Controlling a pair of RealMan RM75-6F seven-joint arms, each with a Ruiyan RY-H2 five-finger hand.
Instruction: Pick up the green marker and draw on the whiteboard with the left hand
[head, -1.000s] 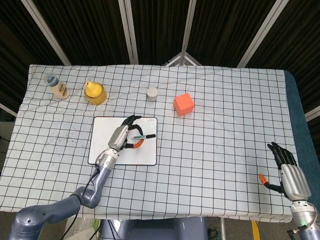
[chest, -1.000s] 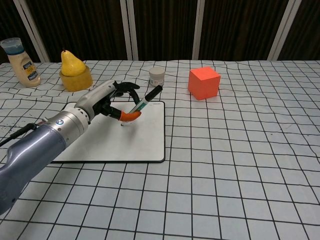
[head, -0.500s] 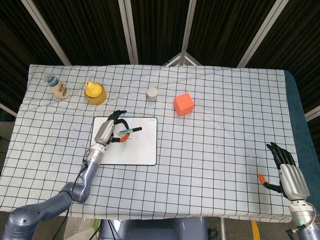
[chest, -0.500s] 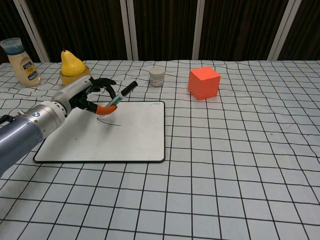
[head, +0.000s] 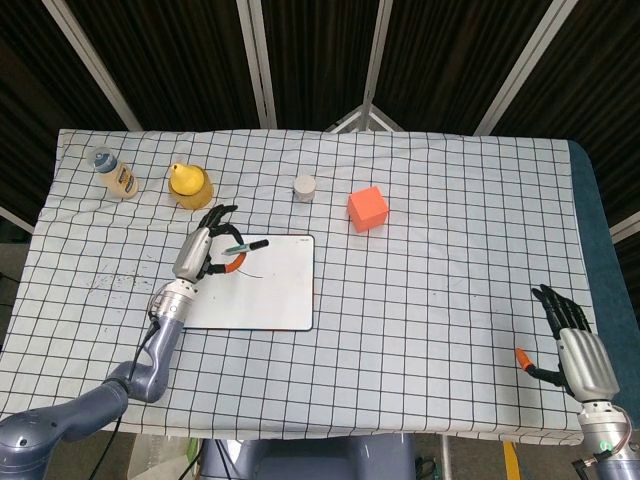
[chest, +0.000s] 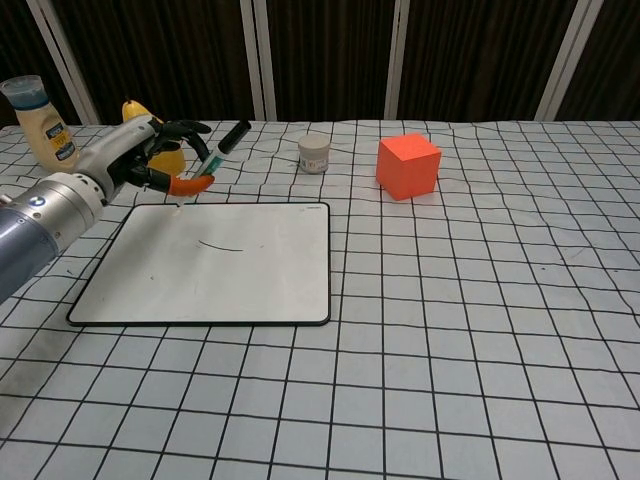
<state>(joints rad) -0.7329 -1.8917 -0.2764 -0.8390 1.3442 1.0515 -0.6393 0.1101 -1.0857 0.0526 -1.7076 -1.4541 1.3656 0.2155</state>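
Note:
My left hand (head: 203, 250) (chest: 140, 165) grips the green marker (head: 240, 248) (chest: 218, 148), which has a black cap end pointing up and to the right. Its tip is at the whiteboard's far left corner. The whiteboard (head: 270, 295) (chest: 250, 280) lies flat on the checked cloth and carries a short dark curved stroke (chest: 220, 245) near its middle. My right hand (head: 578, 350) rests at the table's near right edge with fingers spread and nothing in it; the chest view does not show it.
Along the far side stand a bottle (head: 113, 172) (chest: 40, 125), a yellow pear in a bowl (head: 188, 185) (chest: 135, 115), a small white jar (head: 304, 187) (chest: 314, 155) and an orange cube (head: 367, 208) (chest: 408, 166).
My left hand has carried the marker from the board's middle leftward and away to its far left corner, leaving a curved stroke behind. The right hand has stayed still.

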